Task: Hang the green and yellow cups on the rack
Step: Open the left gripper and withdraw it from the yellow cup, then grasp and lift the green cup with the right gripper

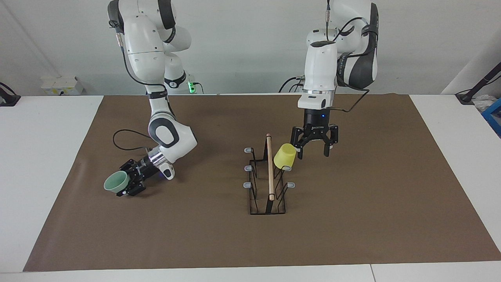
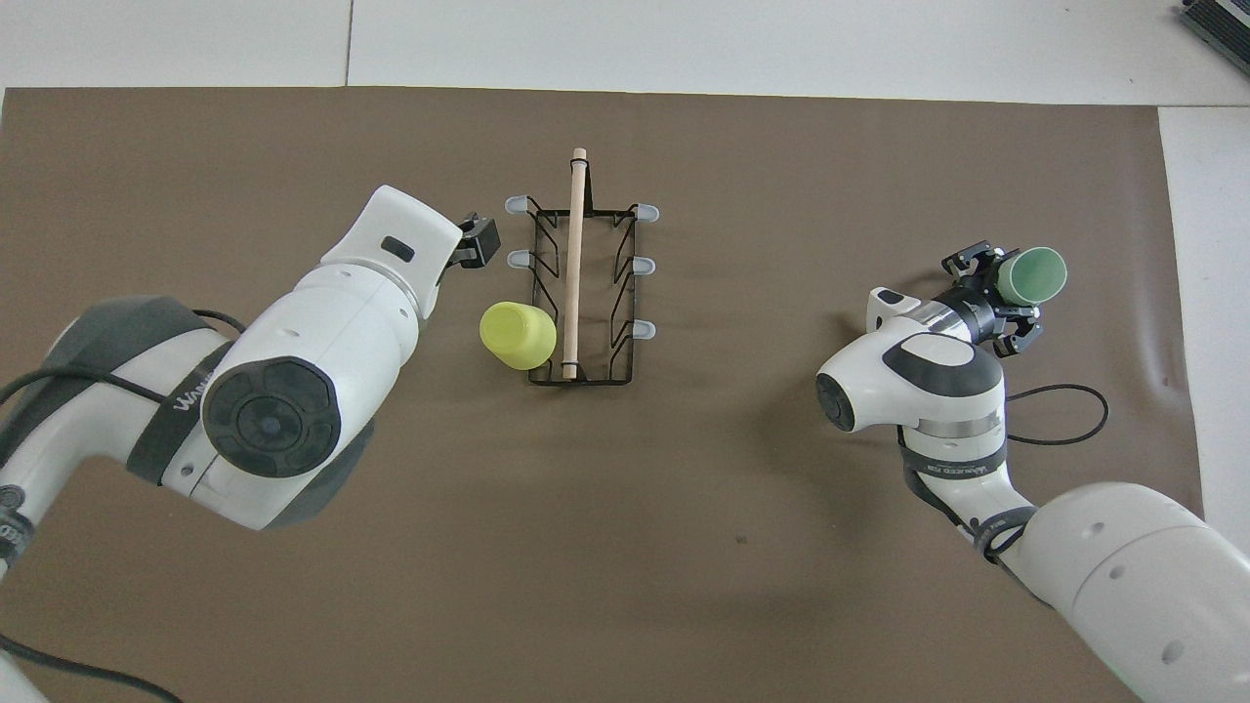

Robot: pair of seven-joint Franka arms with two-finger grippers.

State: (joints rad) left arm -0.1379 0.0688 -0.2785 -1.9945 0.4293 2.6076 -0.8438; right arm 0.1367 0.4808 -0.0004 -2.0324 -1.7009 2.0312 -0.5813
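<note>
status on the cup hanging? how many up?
One up: the yellow cup sits inverted on a rack prong, and the open left gripper hangs beside it. In hand: the right gripper is shut on the green cup. Left: hang that one.

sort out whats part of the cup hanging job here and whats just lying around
Part of the job:
yellow cup, hung on a rack prong
green cup, gripped by the right gripper
rack
left gripper, open beside the yellow cup

Just there:
brown mat
white box at the table edge
</note>
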